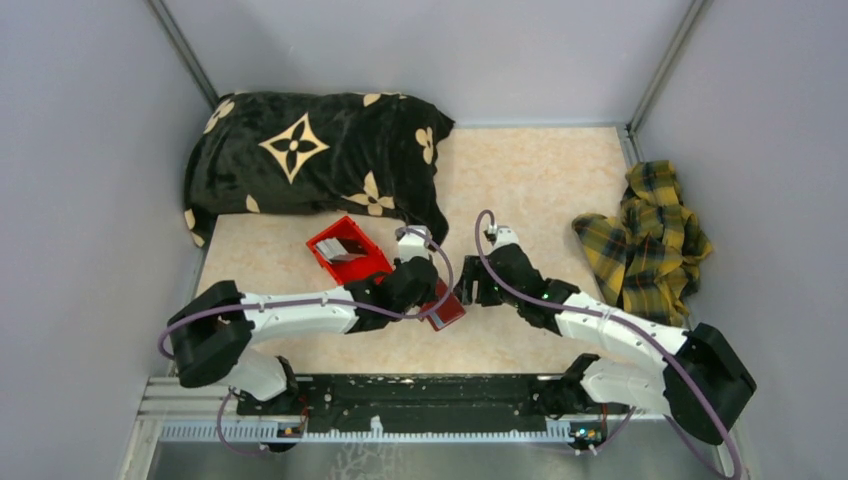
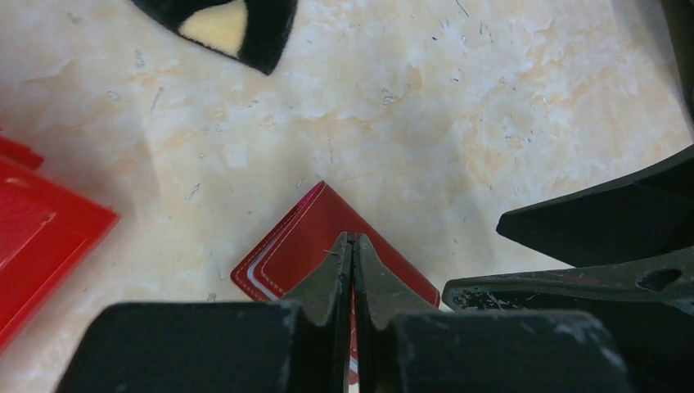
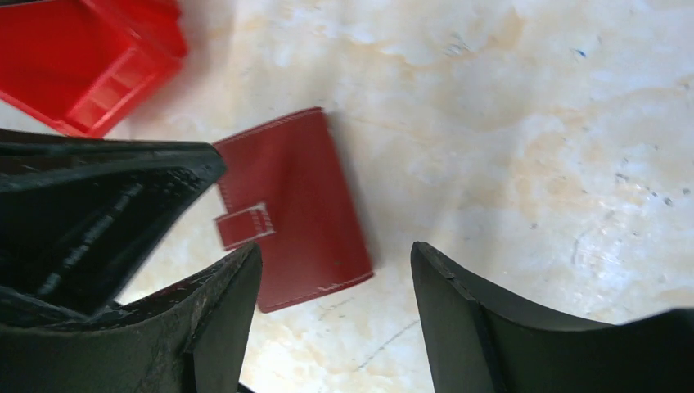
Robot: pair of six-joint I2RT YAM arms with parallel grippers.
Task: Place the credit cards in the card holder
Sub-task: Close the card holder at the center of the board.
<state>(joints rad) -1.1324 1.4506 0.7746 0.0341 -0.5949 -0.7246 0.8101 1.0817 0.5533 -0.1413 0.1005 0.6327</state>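
Left end effector point(image 2: 351, 239) first: its two black fingers are clamped flat against each other, no gap at the tips. Those tips sit right over the card holder point(image 2: 311, 233). They hover above it, neither pinching an edge of it nor pressing on its cover.

Over to the right end effector point(image 3: 335, 250): jaws spread wide, nothing between them, gripping nothing. It hangs just above the table point(image 1: 530, 180), and the card holder lies directly ahead of the gap and slightly towards its left-hand finger. No contact shows.

Containers now. The red bin point(image 1: 368, 266) stands on the table just up and left of the card holder, tilted at an angle to the table edge. Inside it lie the credit cards point(image 1: 347, 247), pale grey-white, resting against one another in the bin.

The card holder itself is folded shut, dark red with pale stitching, its strap tab point(image 3: 244, 225) facing up in the right wrist view. It lies flat on the table, under the left end effector's tips and in front of the right one, so the two arms meet over it near the middle of the table.

Further back a black blanket point(image 1: 310, 150) with cream flowers is bunched up, and a yellow plaid cloth point(image 1: 645, 240) lies crumpled at the right edge.
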